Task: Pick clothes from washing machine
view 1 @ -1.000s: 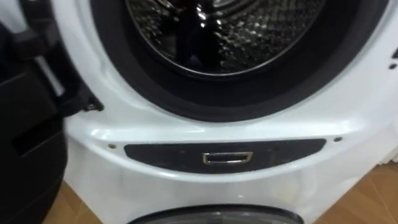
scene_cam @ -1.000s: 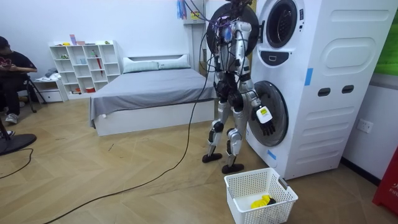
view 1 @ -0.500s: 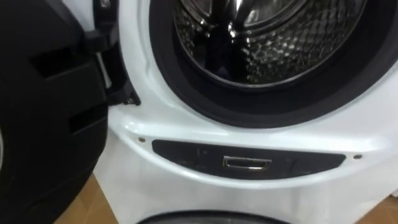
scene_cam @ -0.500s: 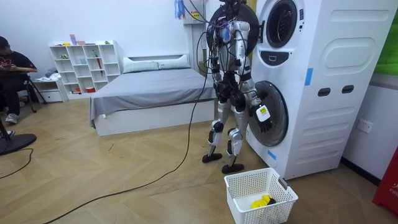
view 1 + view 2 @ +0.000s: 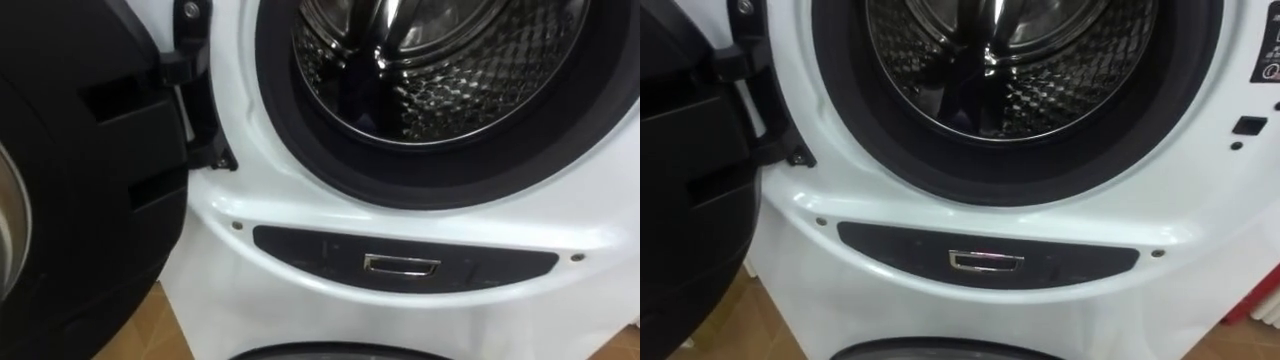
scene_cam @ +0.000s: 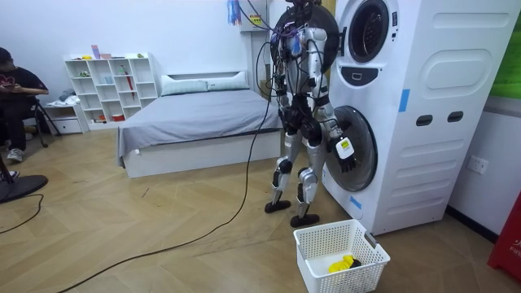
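I face the upper washing machine (image 5: 260,230) of a white stack. Its round door (image 5: 80,180) hangs open at my left. The shiny steel drum (image 5: 460,70) lies open behind a dark rubber seal (image 5: 330,160); dark reflections sit low in it, and I cannot make out any clothes there. In the room view I stand upright close to the stack, and my right hand (image 6: 348,161) hangs open beside the lower machine's round door (image 6: 356,146), holding nothing.
A white laundry basket (image 6: 326,230) stands on the wooden floor in front of the stack, with a yellow cloth (image 6: 342,263) in it. A bed (image 6: 195,114) and a white shelf (image 6: 110,85) are behind me. A person (image 6: 16,98) sits at the room view's left.
My head camera has swung to the left, so more of the open door shows and the drum sits further right. My right hand has risen slightly beside the lower door.
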Motion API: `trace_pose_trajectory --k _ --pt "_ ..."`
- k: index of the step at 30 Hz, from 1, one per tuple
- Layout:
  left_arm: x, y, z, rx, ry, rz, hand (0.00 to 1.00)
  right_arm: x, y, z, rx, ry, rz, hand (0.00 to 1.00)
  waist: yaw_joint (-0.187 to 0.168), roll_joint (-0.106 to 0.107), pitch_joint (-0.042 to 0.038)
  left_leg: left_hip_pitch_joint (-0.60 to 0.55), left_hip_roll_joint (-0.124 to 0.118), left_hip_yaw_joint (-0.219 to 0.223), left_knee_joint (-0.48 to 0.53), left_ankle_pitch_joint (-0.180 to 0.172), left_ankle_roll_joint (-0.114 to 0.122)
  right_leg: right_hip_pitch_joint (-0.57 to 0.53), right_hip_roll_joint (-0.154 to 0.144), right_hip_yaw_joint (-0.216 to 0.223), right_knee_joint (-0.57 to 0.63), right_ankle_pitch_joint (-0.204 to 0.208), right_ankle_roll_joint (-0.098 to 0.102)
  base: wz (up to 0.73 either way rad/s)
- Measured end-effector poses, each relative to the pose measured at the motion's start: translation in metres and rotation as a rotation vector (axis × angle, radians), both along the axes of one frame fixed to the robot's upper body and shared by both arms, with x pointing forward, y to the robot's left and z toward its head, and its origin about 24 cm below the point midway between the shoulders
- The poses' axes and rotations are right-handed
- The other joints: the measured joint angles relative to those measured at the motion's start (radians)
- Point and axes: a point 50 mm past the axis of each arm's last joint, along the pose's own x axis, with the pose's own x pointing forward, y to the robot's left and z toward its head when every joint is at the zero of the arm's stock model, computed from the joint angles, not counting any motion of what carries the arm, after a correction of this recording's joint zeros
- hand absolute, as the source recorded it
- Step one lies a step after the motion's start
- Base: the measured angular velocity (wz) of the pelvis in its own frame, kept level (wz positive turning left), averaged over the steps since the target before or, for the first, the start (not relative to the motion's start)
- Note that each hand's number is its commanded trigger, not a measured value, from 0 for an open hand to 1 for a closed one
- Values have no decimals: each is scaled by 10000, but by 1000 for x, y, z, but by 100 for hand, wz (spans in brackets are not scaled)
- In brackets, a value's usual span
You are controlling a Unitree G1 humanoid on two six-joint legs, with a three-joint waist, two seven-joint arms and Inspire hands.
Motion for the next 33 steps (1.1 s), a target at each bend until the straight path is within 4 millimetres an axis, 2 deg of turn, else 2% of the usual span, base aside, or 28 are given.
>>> trace_pose_trajectory --k 6,7,8,9,10,11,12,13,14,15,16,17,18,19,21,22,23,24,25,26,27,28,29,30,31,32,33 --pt "-4 1 0 180 138 -188 0 1 0 0 -53 7 179 0 138 21 -7 31 18 80 163 -3 -8 10 63 -20 64 -34 -51 -5" --pt "-5 4 1 367 219 -378 0 2 1 1 -143 9 512 0 247 -42 11 -59 44 250 536 -64 -111 -81 49 -14 198 -107 -102 -25" --pt "-8 8 1 565 366 -515 0 6 2 1 -195 13 890 0 313 -138 -1 -364 70 344 1322 -174 -281 -187 17 18 358 -246 -248 -25" --pt "-12 10 1 641 457 -526 0 7 3 2 -183 -25 1034 0 329 -178 -20 -559 93 347 1801 -208 -337 -201 2 26 432 -292 -290 -30" --pt "-14 12 2 734 528 -564 0 13 4 4 -225 -205 1261 0 344 -219 -33 -1119 179 296 3142 -234 -380 -225 -60 -4 583 -361 -389 -29" --pt "-19 11 1 776 716 -710 0 19 3 5 -289 -398 1404 0 354 -134 -17 -1872 378 99 4770 -171 -427 -228 43 22 679 -367 -443 -29" --pt "-21 10 1 777 792 -799 0 21 2 6 -322 -440 1417 0 355 -94 1 -2187 448 -116 5461 -84 -445 -238 114 27 774 -377 -456 -21" --pt "-22 8 0 738 874 -795 0 22 1 7 -380 -494 1424 0 350 10 -11 -2716 600 -448 6722 269 -389 -254 222 58 977 -474 -579 -18" --pt "-23 6 0 676 948 -752 0 25 0 8 -451 -581 1506 0 362 -20 33 -3113 772 -592 7924 820 -314 -289 358 81 1197 -597 -729 -18" --pt "-24 6 0 643 977 -743 0 27 0 9 -468 -634 1515 0 361 37 34 -3206 865 -644 8559 1102 -330 -336 407 100 1355 -671 -788 -13" --pt "-20 7 0 676 942 -744 0 30 0 10 -472 -695 1524 0 271 29 30 -3142 945 -787 9273 1382 -538 -478 418 99 1694 -774 -798 0" --pt "-11 7 1 698 722 -772 0 32 -2 10 -508 -737 1515 0 236 -8 7 -2881 1036 -951 9416 1509 -739 -660 415 81 1931 -828 -832 6" --pt "-5 7 2 690 571 -766 0 33 -2 11 -528 -767 1514 0 227 -3 9 -2733 1056 -1041 9347 1533 -780 -756 416 36 1987 -834 -837 12" --pt "7 6 3 632 200 -679 0 34 -2 11 -569 -796 1509 0 197 33 44 -2290 1068 -1187 8885 1508 -857 -809 436 -12 2038 -812 -842 12" --pt "22 4 5 484 -349 -498 0 37 -2 12 -616 -844 1627 0 156 98 41 -1677 1073 -1269 7892 1307 -946 -1094 452 -130 2169 -779 -846 16" --pt "34 3 8 411 -751 -473 0 40 -2 13 -615 -934 1629 0 0 167 55 -1304 1026 -1400 7143 964 -1147 -1347 444 -237 2307 -741 -832 16" --pt "44 1 10 359 -1088 -535 0 45 -2 14 -628 -1070 1658 0 -22 205 72 -989 977 -1404 6311 430 -1210 -1722 452 -310 2510 -702 -820 10" --pt "49 1 11 356 -1240 -580 0 47 -1 14 -621 -1145 1686 0 -18 243 56 -861 975 -1425 5949 111 -1265 -1942 443 -348 2612 -674 -809 0" --pt "61 0 13 328 -1551 -646 0 54 0 16 -585 -1371 1679 0 -64 319 13 -678 977 -1489 5152 -534 -1328 -2371 419 -396 2802 -582 -770 0" --pt "70 -2 15 303 -1714 -789 0 61 0 18 -597 -1604 1707 0 -157 342 35 -588 1000 -1491 4483 -1017 -1234 -2712 373 -478 2873 -395 -723 8" --pt "73 -3 16 301 -1755 -873 0 64 1 19 -610 -1688 1724 0 -182 360 52 -585 1008 -1475 4167 -1220 -1209 -2888 324 -540 2874 -284 -690 13" --pt "80 -5 17 271 -1886 -1041 0 69 1 21 -649 -1794 1758 0 -248 362 66 -559 935 -1344 3485 -1543 -1089 -3188 222 -560 2858 -26 -592 10" --pt "80 -7 17 206 -1904 -1110 0 72 2 21 -703 -1837 1869 0 -312 341 62 -495 791 -1098 2795 -1688 -846 -3383 111 -493 2787 292 -460 4" --pt "80 -8 16 151 -1885 -1129 0 73 2 22 -722 -1862 1896 0 -355 325 71 -474 687 -1010 2573 -1723 -775 -3428 30 -472 2753 460 -381 0" --pt "77 -10 15 -10 -1803 -1106 0 73 2 22 -769 -1868 1944 0 -395 279 76 -548 485 -748 2341 -1770 -635 -3465 -128 -353 2465 877 -204 -16" --pt "74 -10 14 -75 -1717 -1031 0 74 2 22 -796 -1844 1983 0 -376 226 46 -732 278 -294 2389 -1764 -390 -3433 -258 -173 1974 1459 -5 -25" --pt "71 -9 13 -97 -1609 -927 0 75 2 23 -851 -1845 2102 0 -353 177 45 -859 134 -142 2469 -1744 -275 -3413 -316 -49 1724 1735 119 -25"
